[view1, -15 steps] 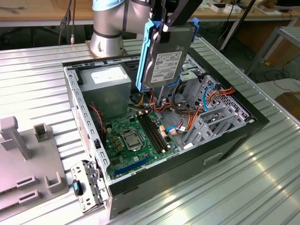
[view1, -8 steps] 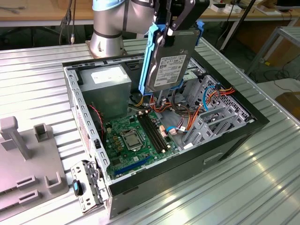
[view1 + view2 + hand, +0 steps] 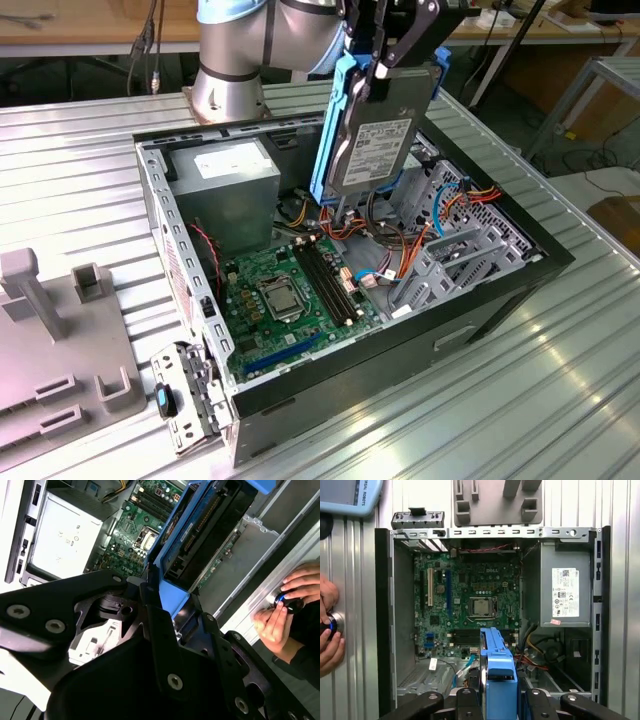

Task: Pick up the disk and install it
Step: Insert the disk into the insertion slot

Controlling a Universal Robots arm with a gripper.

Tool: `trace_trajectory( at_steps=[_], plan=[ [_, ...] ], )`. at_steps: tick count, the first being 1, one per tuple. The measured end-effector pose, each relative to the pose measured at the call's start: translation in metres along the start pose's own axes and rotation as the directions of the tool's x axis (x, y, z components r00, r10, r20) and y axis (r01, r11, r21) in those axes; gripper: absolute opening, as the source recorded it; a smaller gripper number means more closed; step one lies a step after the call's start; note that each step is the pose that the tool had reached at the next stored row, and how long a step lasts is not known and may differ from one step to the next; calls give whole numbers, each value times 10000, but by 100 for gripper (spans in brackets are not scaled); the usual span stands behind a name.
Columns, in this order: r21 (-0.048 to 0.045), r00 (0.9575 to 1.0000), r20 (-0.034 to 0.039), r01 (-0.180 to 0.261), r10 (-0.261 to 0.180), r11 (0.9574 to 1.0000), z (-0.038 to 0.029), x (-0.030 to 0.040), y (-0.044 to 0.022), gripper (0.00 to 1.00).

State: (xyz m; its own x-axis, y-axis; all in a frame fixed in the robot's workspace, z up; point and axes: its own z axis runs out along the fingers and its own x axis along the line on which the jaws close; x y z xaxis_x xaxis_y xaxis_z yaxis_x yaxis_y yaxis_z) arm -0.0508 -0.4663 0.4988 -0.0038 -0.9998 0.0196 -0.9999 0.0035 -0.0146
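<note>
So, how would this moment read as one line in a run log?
gripper: shut on disk | disk: upright, above open computer case | installed: not yet

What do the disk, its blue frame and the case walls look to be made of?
The disk: body looks like dull grey metal under a paper label. Its blue frame: smooth, moulded, probably plastic. The case wall: matt grey, punched and folded at the edges, likely bare sheet steel.
</note>
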Motion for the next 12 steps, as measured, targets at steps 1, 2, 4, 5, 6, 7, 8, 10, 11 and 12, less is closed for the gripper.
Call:
trace_trajectory(
  at_steps=[1, 2, 4, 5, 6, 7, 8, 10, 11, 12],
  plan=[
    [0, 10000, 1, -2, 2, 10000, 1, 14, -4, 37],
    [0, 10000, 0, -4, 4, 10000, 1, 40, -11, 37],
    [0, 10000, -1, -8, 8, 10000, 2, 78, -21, 37],
    [0, 10000, -1, -10, 10, 10000, 2, 92, -25, 37],
    [-1, 10000, -1, -11, 11, 10000, 2, 104, -29, 37],
    [-1, 10000, 0, -13, 13, 10000, 3, 121, -40, 37],
    [0, 10000, -1, -15, 15, 10000, 3, 131, -63, 37],
    [0, 10000, -1, -15, 15, 10000, 4, 137, -116, 37],
    [-1, 10000, -1, -15, 15, 10000, 4, 141, -137, 37],
    [0, 10000, -1, -14, 14, 10000, 5, 148, -167, 37]
  ],
)
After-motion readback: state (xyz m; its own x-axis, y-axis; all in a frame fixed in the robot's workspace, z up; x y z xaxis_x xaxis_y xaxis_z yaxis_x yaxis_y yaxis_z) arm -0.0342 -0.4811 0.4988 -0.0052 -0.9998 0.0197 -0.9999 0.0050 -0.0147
